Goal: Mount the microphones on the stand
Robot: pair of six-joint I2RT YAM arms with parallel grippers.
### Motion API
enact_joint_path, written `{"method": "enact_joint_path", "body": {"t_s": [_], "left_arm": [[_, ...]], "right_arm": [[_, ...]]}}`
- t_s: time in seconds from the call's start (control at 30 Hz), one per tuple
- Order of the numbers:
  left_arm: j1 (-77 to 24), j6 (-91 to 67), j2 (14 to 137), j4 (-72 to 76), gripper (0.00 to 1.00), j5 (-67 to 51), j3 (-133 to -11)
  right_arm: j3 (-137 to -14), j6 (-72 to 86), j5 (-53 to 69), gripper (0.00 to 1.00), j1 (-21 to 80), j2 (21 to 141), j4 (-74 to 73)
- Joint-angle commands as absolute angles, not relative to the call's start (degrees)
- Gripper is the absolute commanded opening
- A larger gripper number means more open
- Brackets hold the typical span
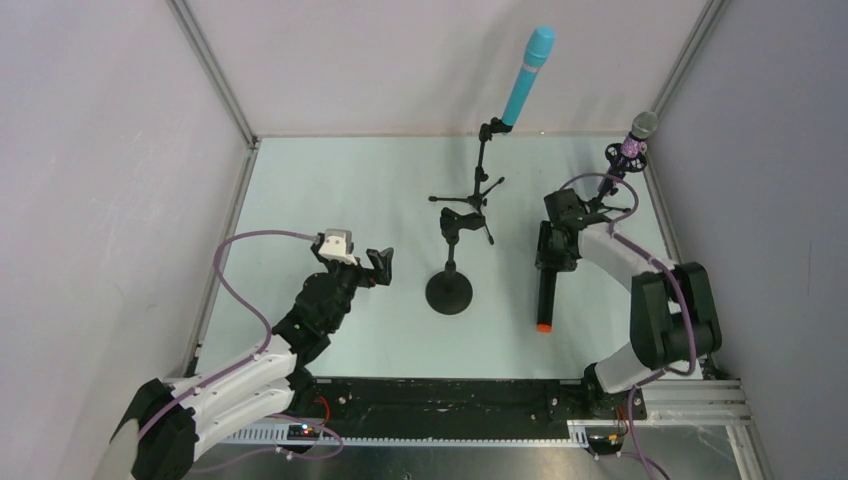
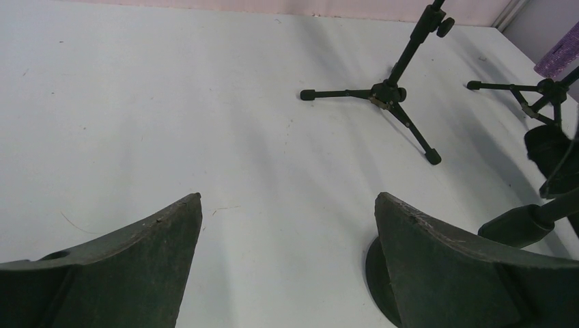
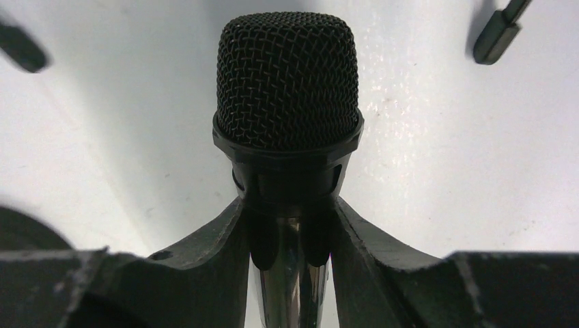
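from above, the right tool is clenching the black microphone near the right edge of the desk, orange end pointing at the near edge; the turquoise microphone is sitting in a stand by the far edge, the purple microphone in another at the far right corner. left wrist: the left tool is gaping, released. right wrist: the fingers are pinching the black microphone just below its mesh head.

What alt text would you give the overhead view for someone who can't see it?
The right gripper is shut on a black microphone with an orange end over a pale table. A turquoise microphone and a purple microphone already sit on tripod stands, while a round-base stand in the middle is empty, the open left gripper beside it.
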State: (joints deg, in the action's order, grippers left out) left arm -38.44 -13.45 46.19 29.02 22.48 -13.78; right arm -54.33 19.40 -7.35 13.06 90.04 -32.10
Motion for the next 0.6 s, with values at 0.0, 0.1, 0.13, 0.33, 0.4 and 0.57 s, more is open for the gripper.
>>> {"method": "enact_joint_path", "body": {"t_s": [0.0, 0.1, 0.13, 0.33, 0.4, 0.57], "left_arm": [[-38.1, -12.3, 46.0, 29.9, 1.0, 24.0, -13.8], [-38.1, -12.3, 46.1, 29.8, 1.0, 24.0, -14.0], [-38.1, -12.3, 46.1, 29.7, 1.0, 23.9, -14.0], [-38.1, -12.3, 46.1, 29.4, 1.0, 23.8, -14.1], [-38.1, -12.2, 45.9, 29.3, 1.0, 23.9, -14.1], [-38.1, -12.3, 46.1, 29.0, 1.0, 23.9, -14.5]], "right_arm": [[-55.0, 19.3, -7.5, 0.0, 14.2, 80.7, -32.3], [-55.0, 19.2, -7.5, 0.0, 15.0, 73.8, -32.4], [-55.0, 19.0, -7.3, 0.0, 15.3, 72.3, -32.3], [-55.0, 16.5, -4.4, 0.0, 15.9, 56.4, -30.3], [-55.0, 15.9, -3.2, 0.0, 15.9, 51.8, -29.5], [-53.8, 14.8, 4.6, 0.0, 15.9, 41.4, -24.5]]}}
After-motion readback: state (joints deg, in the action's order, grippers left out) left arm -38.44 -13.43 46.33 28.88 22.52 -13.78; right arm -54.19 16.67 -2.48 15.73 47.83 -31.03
